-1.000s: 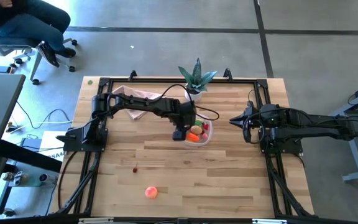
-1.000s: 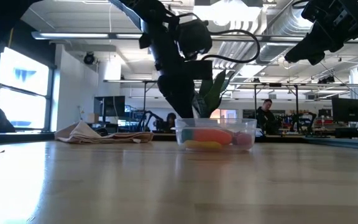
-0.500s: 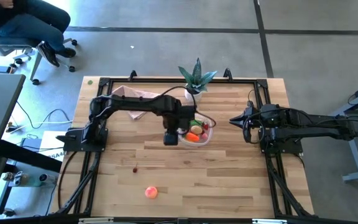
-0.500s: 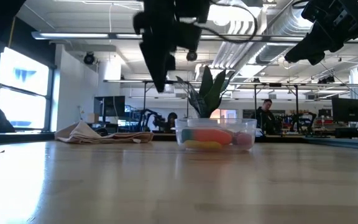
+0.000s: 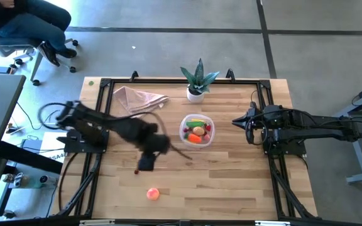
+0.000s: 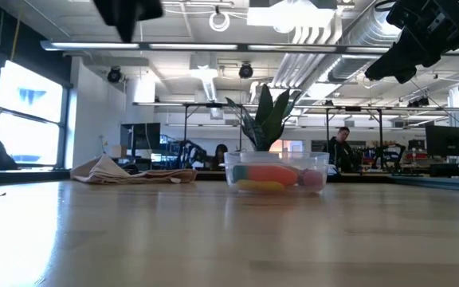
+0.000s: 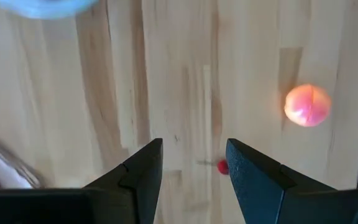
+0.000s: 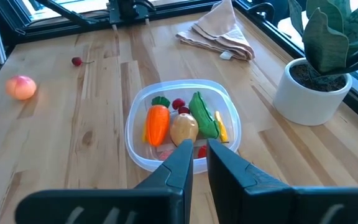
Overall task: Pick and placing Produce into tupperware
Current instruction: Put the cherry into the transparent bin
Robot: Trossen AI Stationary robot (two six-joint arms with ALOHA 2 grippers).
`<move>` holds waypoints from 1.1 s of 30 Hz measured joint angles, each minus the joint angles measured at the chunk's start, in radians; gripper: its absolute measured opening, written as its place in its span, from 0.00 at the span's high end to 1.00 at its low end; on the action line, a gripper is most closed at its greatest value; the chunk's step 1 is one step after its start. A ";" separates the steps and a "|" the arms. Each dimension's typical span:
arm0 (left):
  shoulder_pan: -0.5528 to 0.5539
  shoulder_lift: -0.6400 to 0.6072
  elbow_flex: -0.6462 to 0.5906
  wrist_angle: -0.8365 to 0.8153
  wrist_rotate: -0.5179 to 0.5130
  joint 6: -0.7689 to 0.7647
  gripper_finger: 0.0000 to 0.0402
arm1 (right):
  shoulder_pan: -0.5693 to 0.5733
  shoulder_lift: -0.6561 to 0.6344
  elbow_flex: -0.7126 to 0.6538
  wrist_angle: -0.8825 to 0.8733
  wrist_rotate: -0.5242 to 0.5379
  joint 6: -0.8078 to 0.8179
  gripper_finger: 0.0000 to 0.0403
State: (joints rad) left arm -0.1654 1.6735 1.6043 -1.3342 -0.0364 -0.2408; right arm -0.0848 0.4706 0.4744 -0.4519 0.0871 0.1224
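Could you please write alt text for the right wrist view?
A clear tupperware on a wooden table holds a carrot, green pod and other produce. A peach and small red piece lie apart; a potted plant stands nearby.

Bare wood surrounds the peach [image 5: 153, 194] and the small red piece [image 5: 136, 171] at the table's [image 5: 231, 182] near left — open on every side. The container [image 5: 197, 130] has clear room toward the front; behind it stand the potted plant [image 5: 198, 81] and a crumpled cloth [image 5: 138, 98] — both well apart.
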 joint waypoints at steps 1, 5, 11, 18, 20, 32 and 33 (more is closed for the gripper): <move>-0.020 -0.041 -0.048 0.018 -0.013 -0.041 0.58 | 0.000 0.000 0.000 0.000 0.000 0.000 0.91; -0.079 -0.201 -0.272 0.109 -0.055 -0.241 0.58 | 0.000 0.000 0.000 0.000 0.000 0.000 0.91; -0.137 -0.362 -0.561 0.310 -0.019 -0.519 0.58 | 0.000 0.000 0.000 0.000 0.000 0.000 0.91; -0.142 -0.389 -0.739 0.306 0.117 -0.915 0.58 | 0.000 0.000 0.000 0.000 0.000 0.000 0.91; -0.143 -0.389 -0.770 0.321 0.134 -1.008 0.58 | 0.000 0.000 0.000 0.000 0.000 0.000 0.91; -0.143 -0.389 -0.823 0.411 0.122 -1.250 0.58 | 0.000 0.000 0.000 0.000 0.000 0.000 0.91; -0.143 -0.389 -0.823 0.427 0.122 -1.252 0.58 | 0.000 0.000 0.000 0.000 0.000 0.000 0.91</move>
State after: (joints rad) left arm -0.3088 1.2842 0.7815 -0.9068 0.0860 -1.4928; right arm -0.0845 0.4706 0.4744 -0.4519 0.0868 0.1226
